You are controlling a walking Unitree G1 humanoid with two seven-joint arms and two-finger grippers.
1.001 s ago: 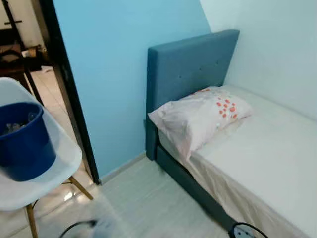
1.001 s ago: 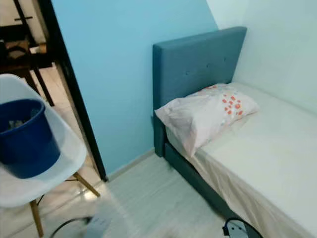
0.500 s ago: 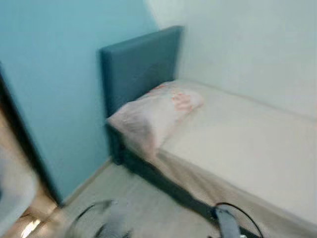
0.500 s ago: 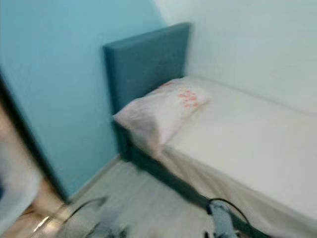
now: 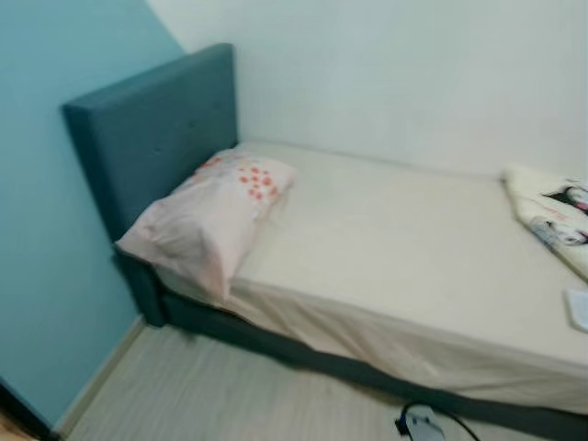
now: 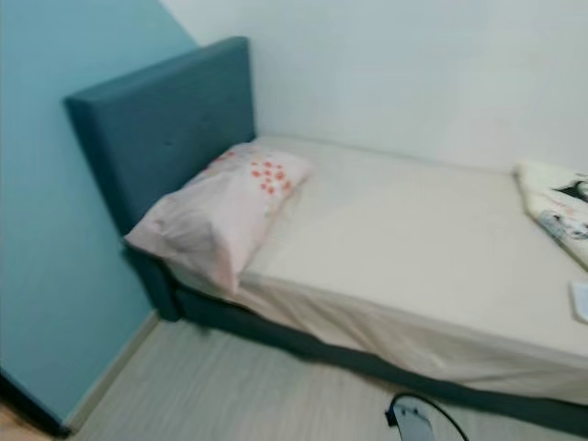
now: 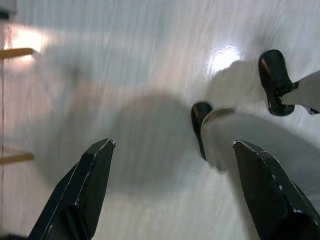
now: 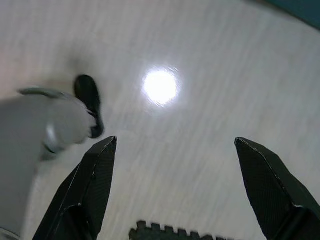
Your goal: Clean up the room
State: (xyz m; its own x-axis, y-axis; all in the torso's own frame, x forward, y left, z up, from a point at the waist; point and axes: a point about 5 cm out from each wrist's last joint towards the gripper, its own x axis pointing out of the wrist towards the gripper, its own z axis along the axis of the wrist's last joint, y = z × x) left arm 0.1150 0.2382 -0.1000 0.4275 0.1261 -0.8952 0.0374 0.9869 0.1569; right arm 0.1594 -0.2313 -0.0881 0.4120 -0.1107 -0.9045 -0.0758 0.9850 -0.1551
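Both grippers hang low over the pale floor (image 7: 150, 60), carrying nothing: the left gripper (image 7: 172, 165) has its fingers spread wide, and the right gripper (image 8: 175, 165) is spread just as wide, with only glossy boards and the robot's own feet beneath them. Out from there, the head views take in the bed (image 5: 386, 239), its cream sheet smooth and mostly bare. The pillow (image 5: 207, 220) with orange spots sits at the head corner against the blue headboard (image 5: 147, 129), a little askew and overhanging the near edge. At the far right edge lies a folded printed blanket (image 5: 551, 216), with a small pale item (image 5: 579, 308) just by it, too blurred to name. Tidying looks barely begun; the pillow and blanket are up on the bed, well apart from both grippers.
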